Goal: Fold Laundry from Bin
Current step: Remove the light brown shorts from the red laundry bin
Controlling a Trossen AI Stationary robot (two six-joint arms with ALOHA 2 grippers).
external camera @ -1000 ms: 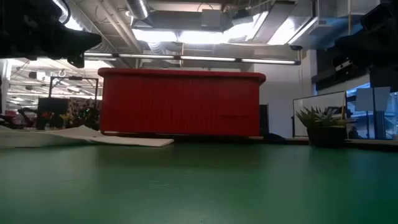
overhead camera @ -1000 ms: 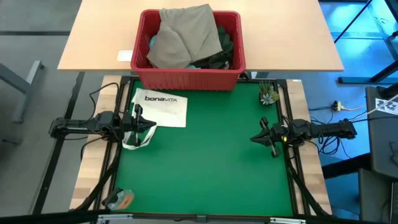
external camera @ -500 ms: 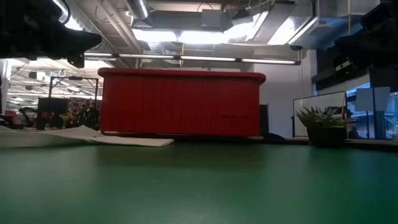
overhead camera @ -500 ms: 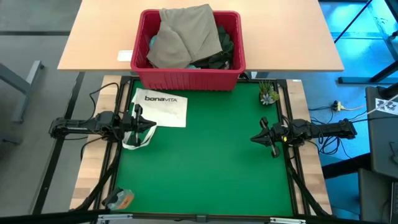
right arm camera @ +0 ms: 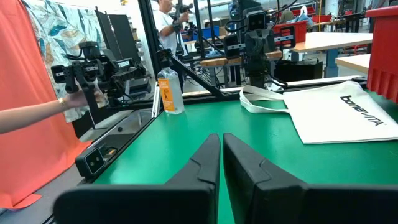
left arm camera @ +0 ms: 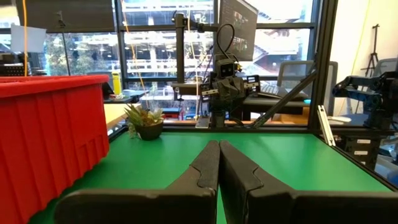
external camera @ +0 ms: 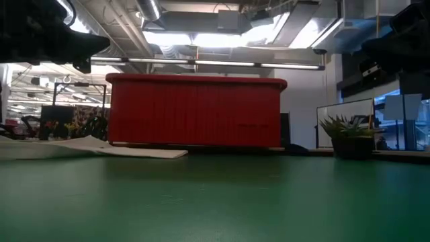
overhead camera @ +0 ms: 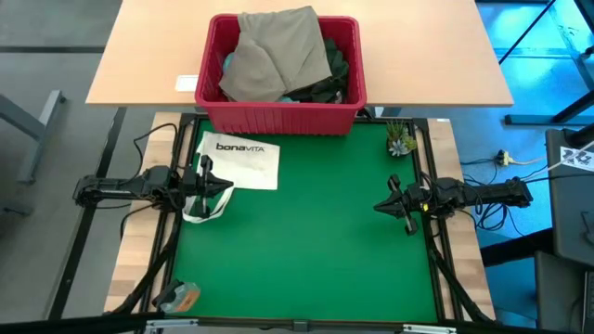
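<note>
The red bin (overhead camera: 281, 119) stands at the far edge of the green mat, its front wall on the mat's far border (external camera: 195, 111). Laundry fills it: a khaki-tan garment (overhead camera: 278, 51) lies on top, with dark green cloth (overhead camera: 332, 82) and a bit of turquoise (overhead camera: 227, 63) beneath. My left gripper (overhead camera: 229, 184) hovers shut at the mat's left edge, its fingers (left arm camera: 219, 163) pointing level toward the right. My right gripper (overhead camera: 378, 206) hovers shut at the mat's right edge, its fingers (right arm camera: 219, 155) pointing level toward the left. Neither touches anything.
A white "bonaVITA" tote bag (overhead camera: 243, 163) lies flat on the mat's far left, its handles (overhead camera: 202, 210) under my left gripper. A small potted plant (overhead camera: 400, 139) stands at the far right corner. An orange-labeled bottle (overhead camera: 178, 297) stands at the near left. A person's arm (right arm camera: 31, 115) shows beyond the table.
</note>
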